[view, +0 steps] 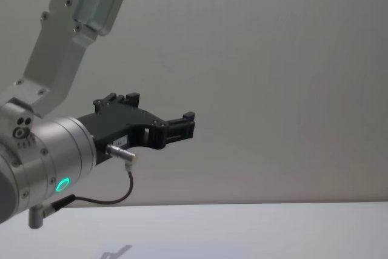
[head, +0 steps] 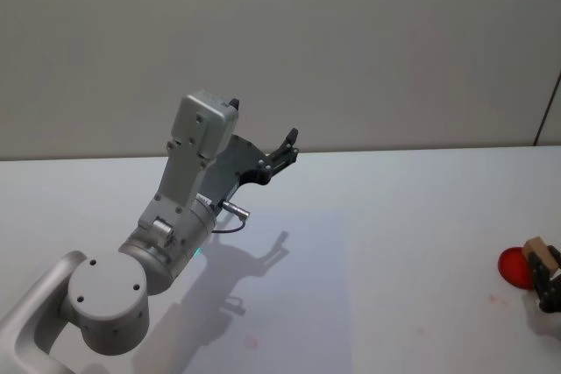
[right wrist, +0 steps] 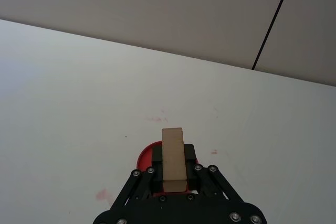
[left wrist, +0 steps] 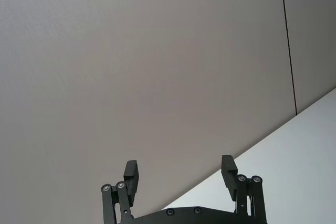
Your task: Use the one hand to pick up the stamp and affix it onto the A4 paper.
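The stamp point(right wrist: 173, 159), a tan wooden block, sits upright between the black fingers point(right wrist: 191, 157) of my right gripper point(right wrist: 173, 167), which is shut on it. In the head view this gripper point(head: 545, 271) and the stamp point(head: 541, 253) are at the table's far right edge, just over a red ink pad point(head: 512, 267). I cannot tell whether the stamp touches the pad point(right wrist: 146, 157). The A4 paper point(head: 307, 304) lies flat at the table's middle, faintly tinted, with a small red mark on it. My left gripper point(head: 282, 151) is raised high above the paper's far left side, open and holding nothing.
The left arm's large silver wrist point(head: 171, 243) and elbow joint point(head: 107, 299) hang over the near left of the table. Faint red smudges point(right wrist: 156, 119) mark the white table point(head: 421, 208) around the ink pad. A plain wall stands behind the table's far edge.
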### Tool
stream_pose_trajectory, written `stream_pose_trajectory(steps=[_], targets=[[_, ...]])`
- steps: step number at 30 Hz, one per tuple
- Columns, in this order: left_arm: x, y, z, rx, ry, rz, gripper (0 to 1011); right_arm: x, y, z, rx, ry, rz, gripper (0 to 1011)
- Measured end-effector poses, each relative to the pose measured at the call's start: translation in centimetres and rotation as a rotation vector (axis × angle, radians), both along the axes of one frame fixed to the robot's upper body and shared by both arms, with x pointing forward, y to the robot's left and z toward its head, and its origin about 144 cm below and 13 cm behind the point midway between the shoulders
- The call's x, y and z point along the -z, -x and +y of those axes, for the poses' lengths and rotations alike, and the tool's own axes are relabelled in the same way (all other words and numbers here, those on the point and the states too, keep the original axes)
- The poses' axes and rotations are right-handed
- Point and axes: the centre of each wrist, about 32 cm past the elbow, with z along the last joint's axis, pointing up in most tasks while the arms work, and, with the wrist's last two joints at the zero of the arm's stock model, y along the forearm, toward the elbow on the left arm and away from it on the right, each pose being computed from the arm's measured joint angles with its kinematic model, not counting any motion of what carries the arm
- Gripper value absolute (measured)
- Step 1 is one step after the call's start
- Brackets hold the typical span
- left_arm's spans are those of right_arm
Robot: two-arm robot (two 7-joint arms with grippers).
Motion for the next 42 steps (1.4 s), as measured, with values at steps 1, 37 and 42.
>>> stream_pose_trajectory(steps=[1, 37, 42], targets=[[0.0, 0.0, 0.0, 0.0, 0.0, 0.0, 1001, 0.0, -0.02, -0.01, 0.0, 0.001, 0.0, 228], [0.0, 0.0, 0.0, 0.0, 0.0, 0.0, 1001, 0.48, -0.77, 0.4, -0.009, 0.006, 0.019, 228], [0.0, 0.0, 0.0, 0.0, 0.0, 0.0, 1001, 0.56, -0.8, 0.42, -0.011, 0.007, 0.024, 228]])
